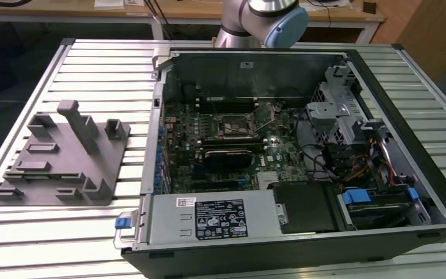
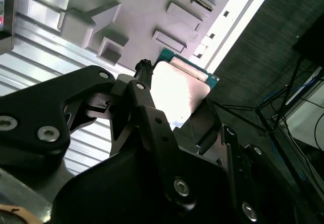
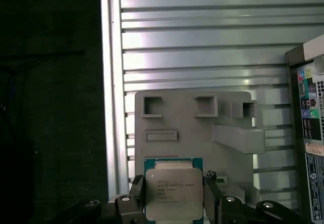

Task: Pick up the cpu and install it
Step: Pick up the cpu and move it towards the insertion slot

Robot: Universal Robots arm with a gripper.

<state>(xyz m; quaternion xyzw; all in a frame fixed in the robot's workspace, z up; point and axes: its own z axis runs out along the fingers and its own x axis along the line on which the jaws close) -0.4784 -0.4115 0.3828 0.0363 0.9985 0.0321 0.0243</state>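
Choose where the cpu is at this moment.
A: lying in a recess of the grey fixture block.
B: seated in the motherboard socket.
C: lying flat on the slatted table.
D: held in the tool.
D: in the first wrist view the tool grips the cpu by two opposite edges, with the grey fixture block behind it.

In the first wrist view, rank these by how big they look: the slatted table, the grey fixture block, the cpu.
1. slatted table
2. grey fixture block
3. cpu
The cpu sits in the gripper, nearer the camera than the block, so it looks larger against the block than it really is. The order still holds.
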